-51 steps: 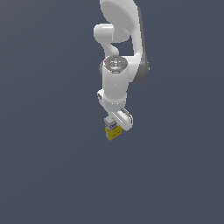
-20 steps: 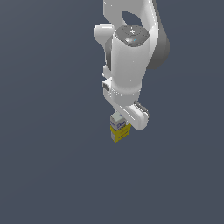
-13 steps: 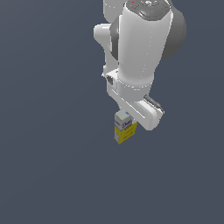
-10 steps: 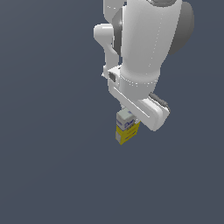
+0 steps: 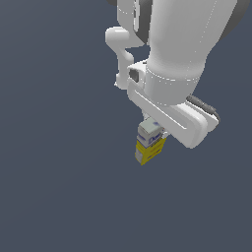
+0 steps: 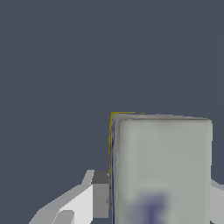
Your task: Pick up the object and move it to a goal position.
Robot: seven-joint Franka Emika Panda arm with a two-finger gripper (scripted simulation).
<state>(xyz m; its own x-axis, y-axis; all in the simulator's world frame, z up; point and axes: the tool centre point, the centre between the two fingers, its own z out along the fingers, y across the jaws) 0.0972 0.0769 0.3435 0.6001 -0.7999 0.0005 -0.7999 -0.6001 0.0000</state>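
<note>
The object is a small box with a yellow lower half and a white-grey upper half with blue print. It hangs under the white arm in the exterior view, held up off the dark ground. My gripper is shut on its upper part; the fingers are mostly hidden behind the hand and the box. In the wrist view the box's pale top face fills the space between my fingers, with a thin yellow edge showing.
Only a plain dark grey-blue ground shows around the arm in both views. The large white arm body fills the upper part of the exterior view. No goal marker shows.
The arm has come much closer to the exterior camera and looms larger. The held box has moved with it, lower and toward the exterior view's right. The grip stays shut.
</note>
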